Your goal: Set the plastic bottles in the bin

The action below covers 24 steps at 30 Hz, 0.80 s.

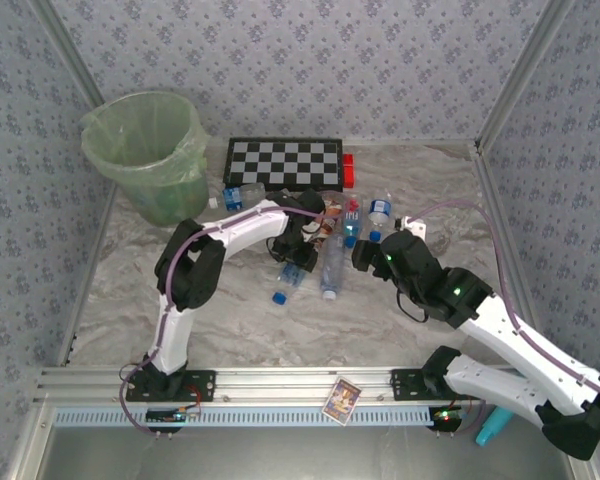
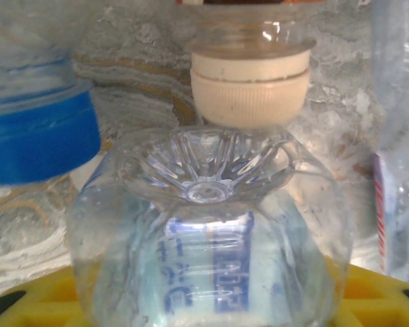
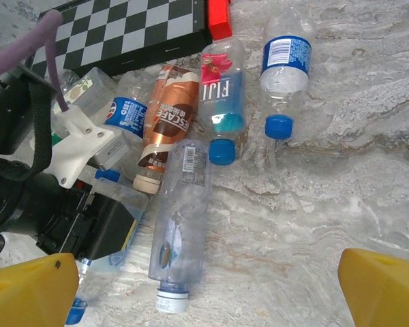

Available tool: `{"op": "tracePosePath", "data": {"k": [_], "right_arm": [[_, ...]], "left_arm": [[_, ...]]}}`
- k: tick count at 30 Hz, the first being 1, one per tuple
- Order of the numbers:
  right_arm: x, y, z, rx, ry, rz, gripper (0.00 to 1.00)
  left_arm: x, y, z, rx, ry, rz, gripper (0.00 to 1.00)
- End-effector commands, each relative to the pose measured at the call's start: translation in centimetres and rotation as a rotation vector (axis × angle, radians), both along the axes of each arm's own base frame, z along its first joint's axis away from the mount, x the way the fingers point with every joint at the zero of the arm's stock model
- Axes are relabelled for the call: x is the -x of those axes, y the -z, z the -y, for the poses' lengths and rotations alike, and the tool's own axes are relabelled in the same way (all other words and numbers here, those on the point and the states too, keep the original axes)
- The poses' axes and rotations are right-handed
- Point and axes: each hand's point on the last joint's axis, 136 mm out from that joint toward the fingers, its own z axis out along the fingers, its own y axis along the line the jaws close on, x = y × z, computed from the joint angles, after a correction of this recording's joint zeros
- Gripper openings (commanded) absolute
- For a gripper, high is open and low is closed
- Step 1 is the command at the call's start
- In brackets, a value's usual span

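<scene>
Marbled tabletop [image 2: 143, 88], clear bottle [image 2: 211, 238] between yellow fingers [image 2: 27, 300] of left hand [image 2: 206, 296]

Blue-grey floral-patterned walls [image 1: 310, 60], marbled grey table surface [image 1: 280, 335], aluminium corner posts [image 1: 516, 75], even diffuse light

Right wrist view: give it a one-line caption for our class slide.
Open right gripper hovers over plastic bottles scattered on the marbled table beside the checkerboard.

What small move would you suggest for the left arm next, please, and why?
I would probably close the left gripper firmly: a clear blue-labelled bottle sits close against its yellow fingers, though I cannot tell whether they grip it yet. Lifting toward the bin comes after.
</scene>
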Motion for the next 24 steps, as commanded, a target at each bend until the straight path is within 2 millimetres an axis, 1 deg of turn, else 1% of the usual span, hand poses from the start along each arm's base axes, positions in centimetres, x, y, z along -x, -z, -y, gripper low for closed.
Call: {"op": "tracePosePath", "data": {"k": [1,4,7,9,15,17,21,24], "right_arm": [[-0.6,-0.5,-0.6,-0.010,-0.013,0.020,1.00],[-1.0,-1.0,-1.2,-0.019,-0.034,0.033,1.00],[-1.2,-1.6,-1.9,-0.018,-0.060,0.043,1.00],[-1.7,-2.6,-2.6,-0.031,-0.078,0.069,1.00],[-2.5,-3.7,-4.1,-0.020,-0.130,0.085,1.00],[-2.8,-4.1,-4.5,-0.024,-0.139,0.094,1.00],[-3.1,-4.3,-5.1,-0.036,-0.150,0.092,1.00],[-3.2,-4.2,-5.3,-0.040,-0.156,0.087,1.00]], "left_arm": [[0.2,-4.5,-0.1,0.065,-0.031,0.070,0.52],[0.0,-7.0,-0.6,0.092,-0.057,0.123,0.52],[-0.7,-10.0,-1.8,0.120,-0.096,0.194,0.52],[-1.4,-12.2,-2.9,0.154,-0.139,0.236,0.52],[-4.4,-19.1,-7.6,0.266,-0.316,0.366,0.52],[-5.4,-21.7,-9.2,0.306,-0.372,0.421,0.52],[-7.4,-26.4,-13.0,0.386,-0.506,0.518,0.52],[-8.5,-30.0,-15.5,0.471,-0.590,0.591,0.52]]}}
